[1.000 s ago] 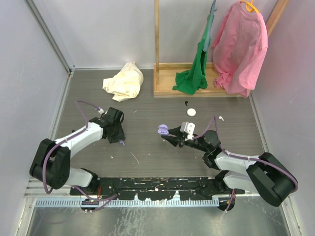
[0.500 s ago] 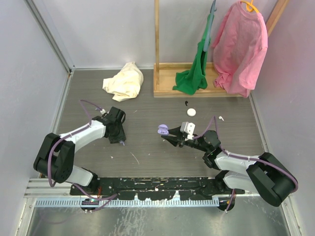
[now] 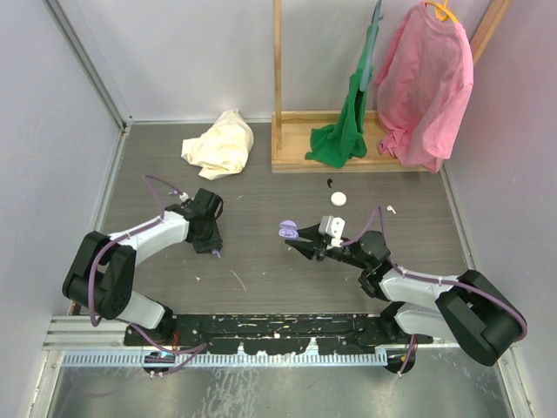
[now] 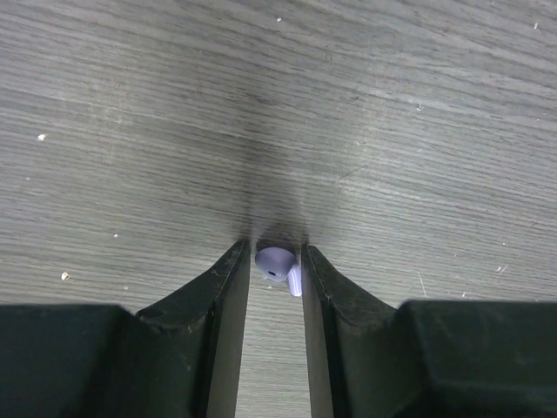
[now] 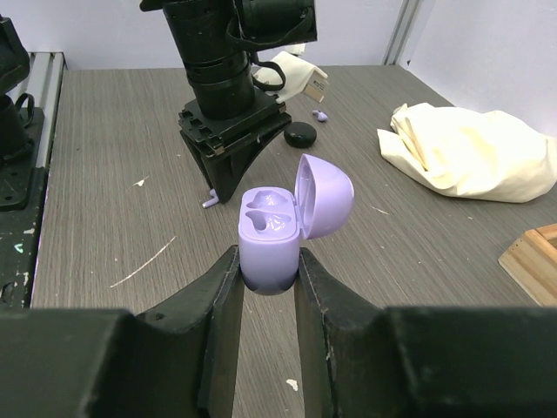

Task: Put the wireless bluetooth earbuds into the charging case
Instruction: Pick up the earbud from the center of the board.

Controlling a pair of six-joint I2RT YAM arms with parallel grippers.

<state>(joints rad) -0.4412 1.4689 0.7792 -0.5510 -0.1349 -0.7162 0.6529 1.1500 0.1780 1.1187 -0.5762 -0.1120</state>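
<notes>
Narrowing left hand (image 4: 276, 254) round earbud (image 4: 278, 266), grip unclear | right hand (image 5: 265, 261) holds charging case (image 5: 274, 228)

Lilac case (image 5: 271, 248) and earbud (image 4: 277, 263) — black fingers (image 4: 218, 322); grey wood-grain counter (image 3: 261, 174), flecked white — cream cloth (image 3: 219, 144), pink shirt (image 3: 426, 78), green garment (image 3: 344, 131).

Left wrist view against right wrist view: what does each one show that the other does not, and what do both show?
Only the left wrist view: a close look at the lilac earbud lying between the fingertips of the left end effector; whether they pinch it I cannot tell.
Only the right wrist view: the open charging case clamped in the right end effector, its sockets looking empty, plus a cream cloth and a black disc.
Both: the grey wood-grain table and, probably, the same earbud, small in the right wrist view.
</notes>
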